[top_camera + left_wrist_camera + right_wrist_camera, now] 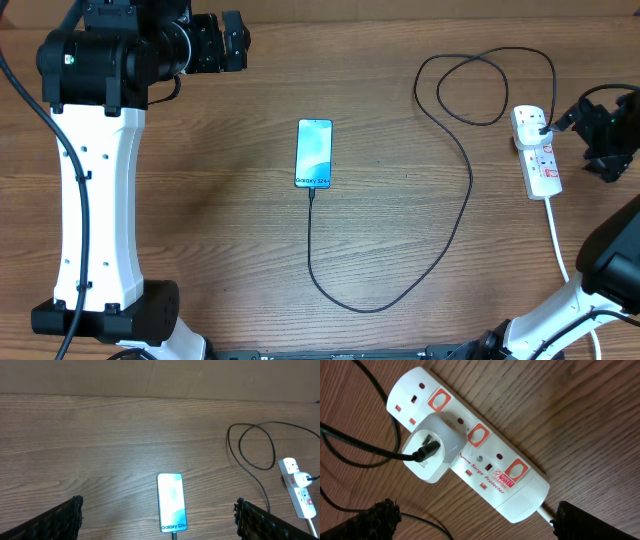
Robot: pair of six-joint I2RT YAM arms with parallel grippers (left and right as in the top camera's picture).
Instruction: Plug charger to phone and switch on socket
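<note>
The phone (313, 153) lies at the table's middle, light blue screen up, "Galaxy S24" at its near end. It also shows in the left wrist view (172, 502). The black charger cable (455, 215) has its tip in the phone's near end, loops across the table and ends in a white adapter (431, 447) plugged into the white socket strip (538, 152), seen close in the right wrist view (485, 445). My left gripper (233, 42) is open and empty, high at the back left. My right gripper (600, 130) is open and empty, beside the strip.
The strip's thick white cord (557, 235) runs toward the front right edge. The charger cable coils in a loop (485, 85) at the back right. The left arm's white link (95, 210) spans the left side of the table.
</note>
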